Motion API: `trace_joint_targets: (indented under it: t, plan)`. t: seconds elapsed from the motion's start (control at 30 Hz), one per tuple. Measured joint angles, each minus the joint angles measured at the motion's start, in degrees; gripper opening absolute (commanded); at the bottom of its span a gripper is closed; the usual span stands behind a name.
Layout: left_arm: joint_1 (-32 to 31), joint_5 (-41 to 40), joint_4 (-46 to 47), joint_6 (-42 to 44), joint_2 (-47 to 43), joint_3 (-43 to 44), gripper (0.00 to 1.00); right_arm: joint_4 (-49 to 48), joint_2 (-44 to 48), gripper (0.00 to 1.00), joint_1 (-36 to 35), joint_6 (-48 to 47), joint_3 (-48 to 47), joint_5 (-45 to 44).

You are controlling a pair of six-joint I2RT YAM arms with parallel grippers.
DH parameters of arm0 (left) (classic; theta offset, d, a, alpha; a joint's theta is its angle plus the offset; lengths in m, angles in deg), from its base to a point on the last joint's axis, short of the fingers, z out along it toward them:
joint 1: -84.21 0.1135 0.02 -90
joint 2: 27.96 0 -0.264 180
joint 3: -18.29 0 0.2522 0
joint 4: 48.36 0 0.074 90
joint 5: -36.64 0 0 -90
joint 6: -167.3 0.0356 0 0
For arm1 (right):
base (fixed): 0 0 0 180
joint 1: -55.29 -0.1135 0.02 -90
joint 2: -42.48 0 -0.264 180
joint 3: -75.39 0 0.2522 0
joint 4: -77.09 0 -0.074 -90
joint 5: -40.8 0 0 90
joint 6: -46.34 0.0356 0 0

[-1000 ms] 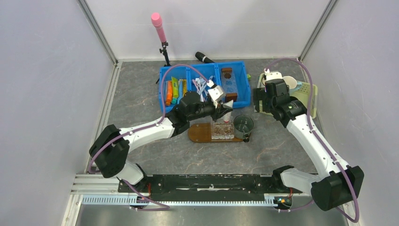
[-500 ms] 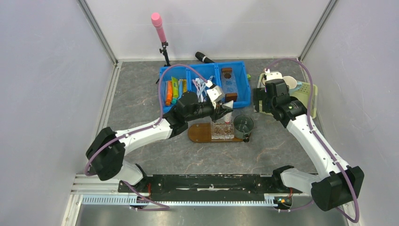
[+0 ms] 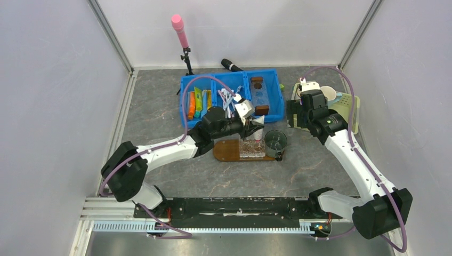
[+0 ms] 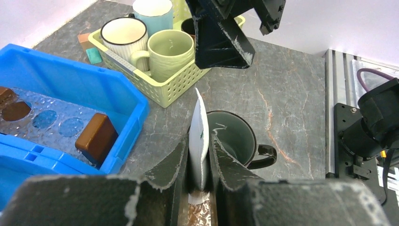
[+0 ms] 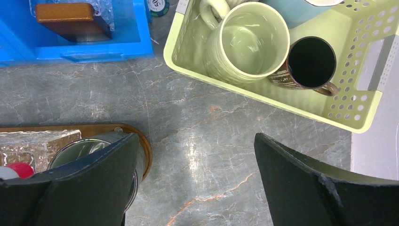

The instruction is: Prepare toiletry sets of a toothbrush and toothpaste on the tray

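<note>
"So where should that tube go?"

"Seen from above, the blue bin (image 3: 213, 84) sits at twelve o'clock of the tray (image 3: 226, 151), and the green basket (image 3: 353, 116) is out at two o'clock. The tray shows bare wood only at its nine o'clock end. A clear box (image 3: 251, 150) fills the middle, and a dark mug (image 3: 275, 141) stands at the three o'clock end. The white toothpaste (image 4: 200, 113) hangs upright over the box, just beside the mug. I'd lower it upright into the clear box, and let go only once it rests. Otherwise it could tip into the mug."

"And the pincers?"

"The left gripper (image 4: 200, 143) is pinched narrow on the tube's upper part, one finger on each side, with the flat sealed end pointing up. The right gripper (image 5: 195, 141) stands spread wide and holds nothing. It hovers over bare table between the tray and the basket, at two o'clock of the mug."

"The toothbrush?"

"The toothbrush (image 3: 228, 98) looks to be the light blue one in the bin's middle section, but it's too small to be sure."
</note>
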Motion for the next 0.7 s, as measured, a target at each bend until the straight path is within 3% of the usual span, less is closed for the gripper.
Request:
trace_joint_targets:
  t: [0.7]
  plan:
    - [-0.02,-2.05,7.67,3.04,3.96,-5.64,0.19,3.15,-2.16,0.98,0.0,0.22,-1.16,2.08]
